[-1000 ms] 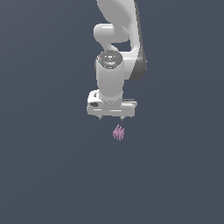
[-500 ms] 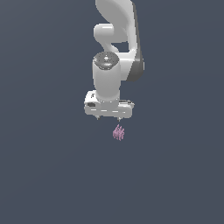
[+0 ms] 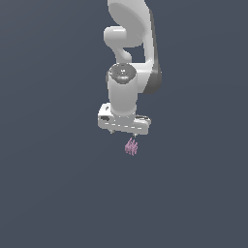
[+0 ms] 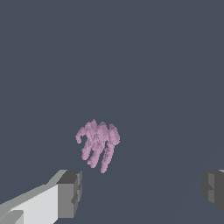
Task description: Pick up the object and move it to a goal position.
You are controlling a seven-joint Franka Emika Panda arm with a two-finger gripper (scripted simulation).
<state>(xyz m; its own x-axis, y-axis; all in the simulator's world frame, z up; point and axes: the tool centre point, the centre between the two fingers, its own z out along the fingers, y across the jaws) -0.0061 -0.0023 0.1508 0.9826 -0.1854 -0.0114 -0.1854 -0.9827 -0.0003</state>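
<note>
The object (image 3: 131, 147) is a tiny pink-purple cluster of thin spikes on the dark grey floor, just below the white gripper (image 3: 124, 132) in the exterior view. It is much narrower than the gripper. In the wrist view the object (image 4: 98, 143) lies ahead of the two grey fingertips (image 4: 70, 193), nearer to one of them. The gripper (image 4: 142, 190) is open wide and empty. It stands above the object and does not touch it.
The floor (image 3: 53, 184) is a plain dark grey surface. The white arm (image 3: 131, 43) rises above the gripper toward the top of the exterior view.
The gripper has turned slightly and shifted a little, staying just above the object. The object has not moved.
</note>
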